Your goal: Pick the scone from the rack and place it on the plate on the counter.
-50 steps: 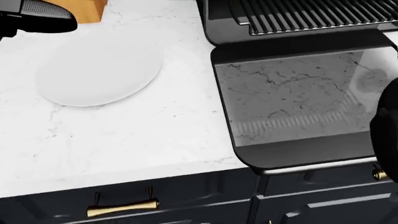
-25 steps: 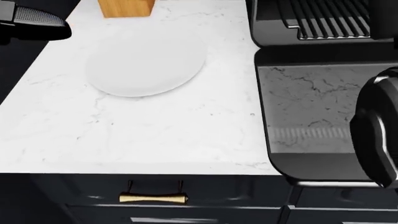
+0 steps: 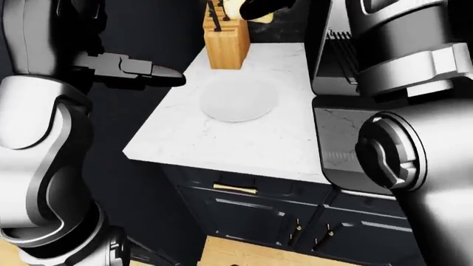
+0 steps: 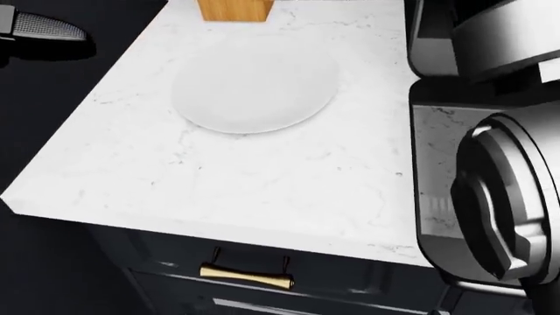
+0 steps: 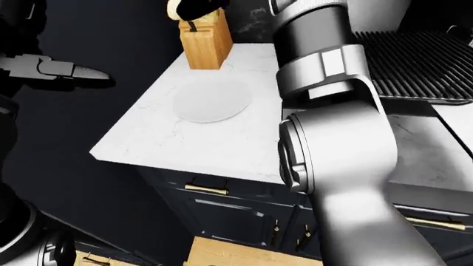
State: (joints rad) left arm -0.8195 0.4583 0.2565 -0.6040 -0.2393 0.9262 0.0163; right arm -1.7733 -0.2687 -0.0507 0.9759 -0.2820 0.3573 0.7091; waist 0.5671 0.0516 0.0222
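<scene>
A pale scone (image 3: 233,8) shows at the top edge of the left-eye view, just above the wooden knife block (image 3: 225,44). The dark fingers of my right hand (image 3: 257,8) are shut round it. The white plate (image 4: 254,92) lies bare on the marble counter (image 4: 262,197), below and slightly right of the scone in the left-eye view. My right arm (image 5: 332,138) rises through the right of every view. The black rack (image 5: 421,61) sits at the right. My left hand (image 3: 159,73) hangs open left of the counter, holding nothing.
A black oven with its glass door (image 4: 433,164) folded down adjoins the counter's right side. Dark cabinets with a brass drawer handle (image 4: 247,275) run below the counter edge. The counter's left end drops off into dark space. Wooden floor (image 3: 251,252) shows at the bottom.
The head view has shifted left, so the plate and counter slid right in the picture. My right arm's elbow now fills the right side, covering much of the oven door.
</scene>
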